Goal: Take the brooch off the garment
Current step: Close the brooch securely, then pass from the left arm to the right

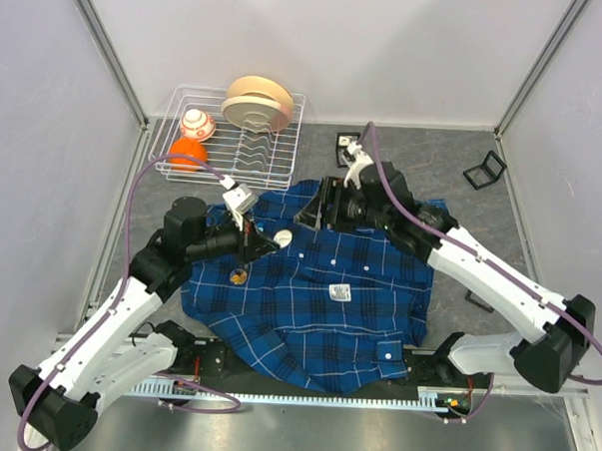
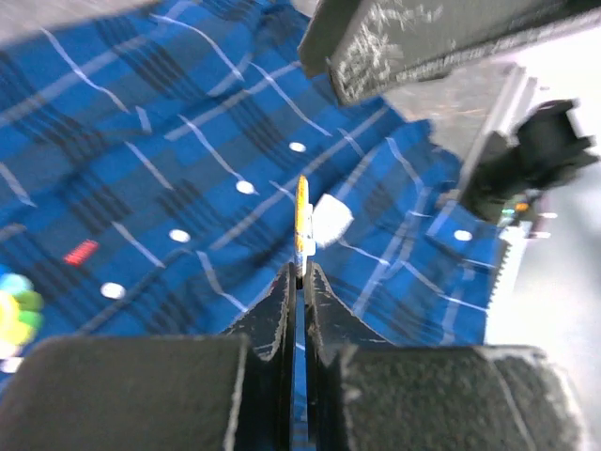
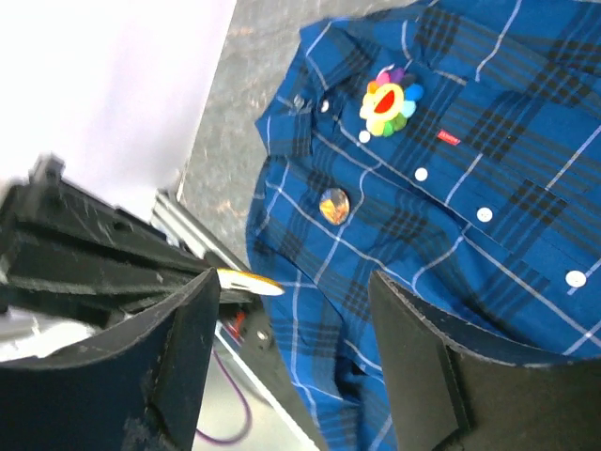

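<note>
Top external view, from the arm bases outward: a dark-blue plaid shirt (image 1: 307, 306) lies spread, front up, on the grey table (image 1: 434, 156), between the two arms. The left gripper (image 1: 268, 242) hangs over the shirt's upper left part. Its fingers (image 2: 282, 310) are pressed together on the rim of a small round brooch (image 2: 302, 211) with a yellow edge, held edge-on above the cloth. The right gripper (image 1: 317, 211) hovers just beyond, over the shirt's far edge, its fingers (image 3: 413, 357) spread wide with nothing between them. Two further pins sit on the fabric: a shiny round badge (image 3: 331, 205) and a rainbow flower brooch (image 3: 389, 99), near a row of white buttons (image 3: 484, 214). At the far left stands a white wire dish rack (image 1: 285, 135) holding beige plates (image 1: 258, 104) and an orange bowl (image 1: 187, 153).
</note>
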### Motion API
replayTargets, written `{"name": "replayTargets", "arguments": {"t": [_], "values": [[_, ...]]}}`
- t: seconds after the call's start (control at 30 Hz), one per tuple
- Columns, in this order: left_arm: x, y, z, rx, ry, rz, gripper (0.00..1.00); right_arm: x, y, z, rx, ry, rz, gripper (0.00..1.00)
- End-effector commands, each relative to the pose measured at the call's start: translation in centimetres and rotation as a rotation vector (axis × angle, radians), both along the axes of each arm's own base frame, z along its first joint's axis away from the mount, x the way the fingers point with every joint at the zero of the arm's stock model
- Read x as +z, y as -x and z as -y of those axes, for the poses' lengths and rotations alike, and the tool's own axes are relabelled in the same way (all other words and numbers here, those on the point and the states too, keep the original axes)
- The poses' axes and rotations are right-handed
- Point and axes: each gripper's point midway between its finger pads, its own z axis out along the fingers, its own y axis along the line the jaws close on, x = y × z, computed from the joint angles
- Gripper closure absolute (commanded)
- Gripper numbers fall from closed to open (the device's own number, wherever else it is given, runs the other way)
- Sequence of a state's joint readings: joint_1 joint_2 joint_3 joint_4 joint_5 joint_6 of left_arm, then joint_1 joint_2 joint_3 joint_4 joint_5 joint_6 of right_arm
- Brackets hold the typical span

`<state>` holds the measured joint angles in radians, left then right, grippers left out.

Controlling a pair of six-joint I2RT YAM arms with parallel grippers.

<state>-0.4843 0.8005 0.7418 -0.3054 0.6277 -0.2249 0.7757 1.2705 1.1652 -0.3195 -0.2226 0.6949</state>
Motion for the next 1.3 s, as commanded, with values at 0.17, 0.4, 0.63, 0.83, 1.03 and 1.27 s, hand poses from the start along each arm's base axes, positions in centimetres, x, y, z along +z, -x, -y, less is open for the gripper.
{"name": "replayTargets", "arguments": {"t": [0.17, 0.4, 0.63, 0.83, 1.03, 1.27], "values": [[2.7, -8.6, -1.9, 0.208, -0.409, 0.610, 0.98, 2.4, -2.7, -1.9, -0.384, -0.031, -0.333, 0.41], [3.0, -8.6, -0.8, 0.206, -0.446, 0.728, 0.98, -0.4, -2.5, -3.3, -0.448, -0.034, -0.434, 0.60], [2.4, -8.0, -0.2, 0.166, -0.456, 0.756, 0.98, -0.8, -3.2, -3.4, -0.485, -0.054, -0.431, 0.66], [2.2, -8.0, 0.1, 0.149, -0.493, 0.784, 0.98, -1.2, -3.3, -3.5, -0.505, -0.060, -0.447, 0.72], [1.9, -7.5, 0.4, 0.134, -0.535, 0.815, 0.98, -1.2, -3.6, -3.6, -0.521, -0.072, -0.453, 0.76], [1.8, -7.0, 0.7, 0.122, -0.577, 0.858, 0.98, -1.8, -3.7, -3.9, -0.519, -0.073, -0.474, 0.80]]}}
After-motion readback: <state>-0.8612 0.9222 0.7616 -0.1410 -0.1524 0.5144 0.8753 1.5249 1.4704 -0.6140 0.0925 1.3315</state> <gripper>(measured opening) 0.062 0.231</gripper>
